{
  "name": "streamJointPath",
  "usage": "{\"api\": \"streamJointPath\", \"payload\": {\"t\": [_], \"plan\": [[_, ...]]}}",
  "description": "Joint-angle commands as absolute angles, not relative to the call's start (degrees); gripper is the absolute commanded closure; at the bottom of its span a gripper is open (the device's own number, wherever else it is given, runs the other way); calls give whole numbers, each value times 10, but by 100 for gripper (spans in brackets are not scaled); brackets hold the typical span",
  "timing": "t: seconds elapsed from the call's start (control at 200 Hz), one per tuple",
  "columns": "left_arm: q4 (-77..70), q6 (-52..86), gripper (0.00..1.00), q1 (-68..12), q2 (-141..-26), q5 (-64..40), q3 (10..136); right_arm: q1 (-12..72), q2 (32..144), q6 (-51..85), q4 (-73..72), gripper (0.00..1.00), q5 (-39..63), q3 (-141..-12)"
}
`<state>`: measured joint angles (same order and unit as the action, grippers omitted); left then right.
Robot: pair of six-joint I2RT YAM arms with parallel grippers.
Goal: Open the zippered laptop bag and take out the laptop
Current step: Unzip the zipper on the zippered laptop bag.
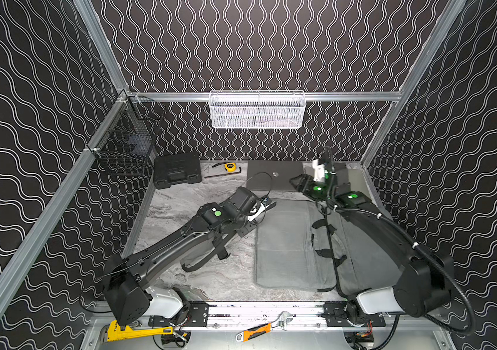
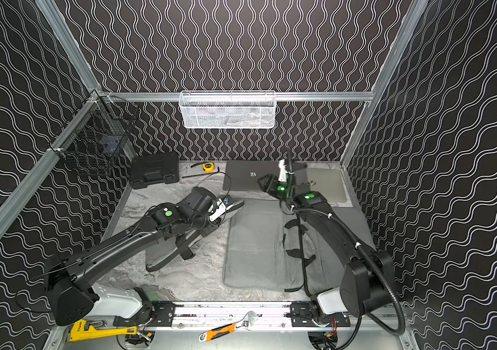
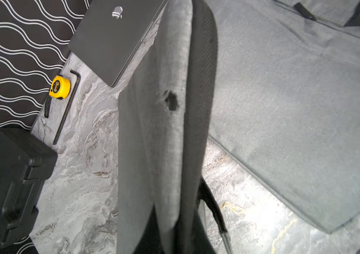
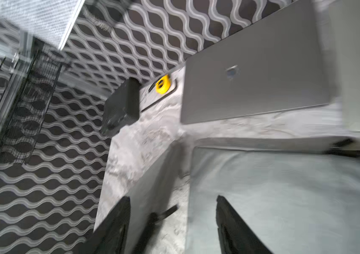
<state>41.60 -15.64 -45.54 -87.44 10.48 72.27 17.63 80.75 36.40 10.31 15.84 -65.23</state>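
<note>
Left claw (image 1: 267, 202) clamps one lifted grey fabric laptop bag (image 3: 152, 132); right claw (image 4: 174, 228) gapes wide, holding nothing. Near it lie two closed laptops: dark grey laptop (image 2: 250, 180), silver laptop (image 2: 329, 185).

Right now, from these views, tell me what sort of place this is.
Probably a robot test cell in a lab: aluminium frame rails boxing in patterned wall panels, a front rail carrying both arms, and a yellow pipe wrench beside it.

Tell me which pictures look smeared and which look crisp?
Right wrist view: smeared throughout, the tape measure and dark laptop soft-edged. Left wrist view: mostly crisp, only the near bag flap soft. Both top views: sharp, with glare on the front rail.
</note>
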Motion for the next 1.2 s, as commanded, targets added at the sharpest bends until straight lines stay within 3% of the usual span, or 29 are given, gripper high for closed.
{"api": "streamJointPath", "payload": {"t": [0.0, 0.215, 0.385, 0.751, 1.001, 1.196], "plan": [[372, -199, 100, -435, -861, 43, 736, 148, 793, 358, 89, 37, 201, -628], [368, -194, 100, -390, -861, -19, 748, 128, 819, 431, 3, 37, 342, -578], [364, -186, 100, -382, -862, -39, 748, 132, 851, 550, -154, 37, 419, -511], [343, -168, 100, -379, -861, -71, 734, 171, 920, 659, -266, 37, 435, -506], [310, -141, 100, -380, -860, -90, 708, 184, 981, 839, -477, 39, 423, -450], [298, -132, 100, -378, -867, -109, 709, 200, 1015, 915, -564, 40, 404, -442]]}}
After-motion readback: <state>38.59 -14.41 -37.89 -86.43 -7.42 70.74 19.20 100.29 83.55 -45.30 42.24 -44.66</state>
